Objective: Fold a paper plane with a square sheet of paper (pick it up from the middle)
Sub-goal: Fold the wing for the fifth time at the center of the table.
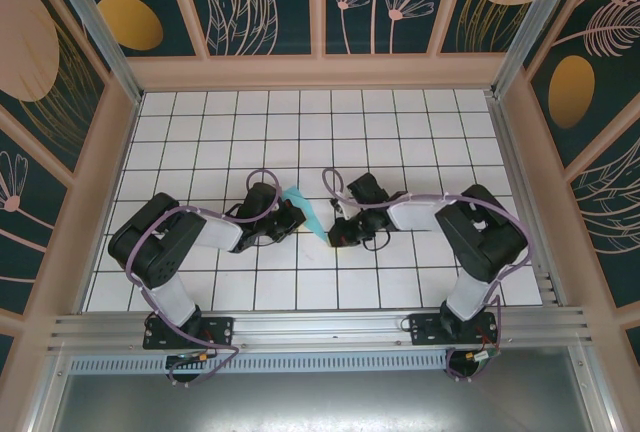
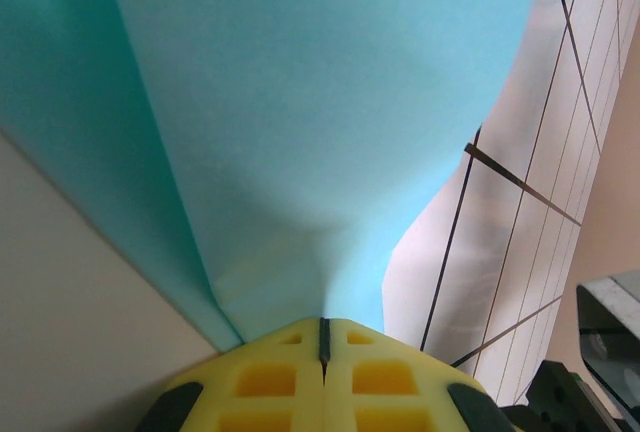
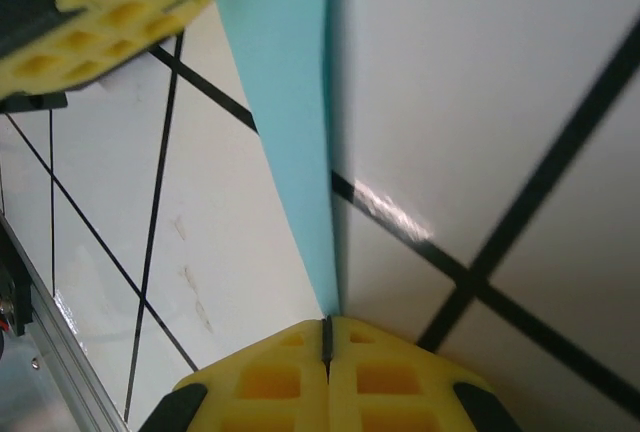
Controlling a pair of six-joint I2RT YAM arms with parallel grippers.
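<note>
Surface (image 1: 400, 142): carries nothing loose. The sheet of paper (image 1: 305, 208) is at its centre, folded narrow, between the two arms.
Sheet risk: tearing, if the arms draw apart while both grip the thin paper.
Sheet risk: buckling or a skewed crease, if one arm moves ahead of the other or the two close in.
Left pincer (image 2: 322, 332): yellow pads pressed together on the sheet, at the sheet's 9 o'clock in the top view.
Right pincer (image 3: 327, 328): pads pressed together on a thin edge of the sheet, at its 4 o'clock.
Grip risk: the right hold is at the very margin, so a small tug may slip the paper free.
Hidden, top view: both wrists cover much of the sheet, so the fold count is unreadable.
Hidden, wrist views: the sheet's outline is cut off.
Unclear: whether the lower edge touches the surface.
</note>
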